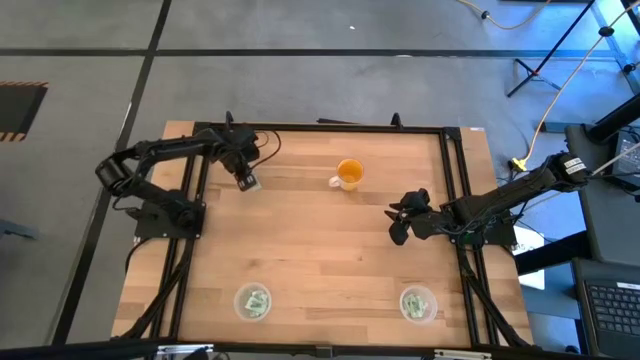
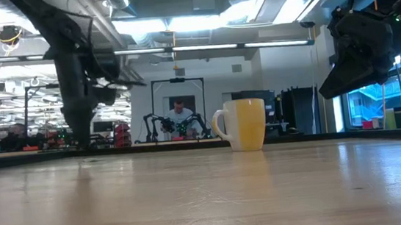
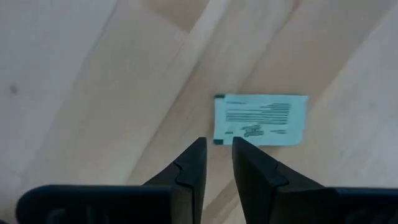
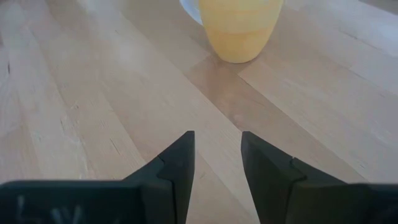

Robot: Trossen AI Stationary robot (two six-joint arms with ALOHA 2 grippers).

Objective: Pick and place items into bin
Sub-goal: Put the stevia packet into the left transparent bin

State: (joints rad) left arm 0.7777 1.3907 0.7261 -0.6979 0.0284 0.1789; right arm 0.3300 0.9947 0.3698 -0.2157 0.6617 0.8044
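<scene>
two clear bins stand at the near edge of the table [image 1: 320,260], one at near left [image 1: 253,302] and one at near right [image 1: 418,304]. each holds some green-and-white packets; how many, i cannot count from above.

one more packet [image 3: 260,120] lies flat on the wood at the far left part of the table, printed side up. my left gripper [image 3: 217,148] hangs right over it, with the fingers drawn narrow and only a small gap between them. the tips are at the edge of the packet, but i cannot tell if they touch it. in the high view this packet is mostly covered by the gripper [image 1: 246,180].

my right gripper [image 4: 216,142] is over the right part of the table, above the wood, with the fingers a little apart and nothing between them. it looks toward the orange mug [image 1: 349,174], which stands upright at the far middle with its handle to the left. what is inside the mug i cannot see. in the right wrist view the top of the mug [image 4: 239,28] is cut off.

in the low view only the mug [image 2: 243,124] is clear on the table; both arms show as dark shapes, and the bins are not in this view.

the surface is light wooden planks in a black frame, on a grey floor with cables at the right. behind the table is a big lit room, and a person [image 2: 181,115] sits far away at another pair of arms.
</scene>
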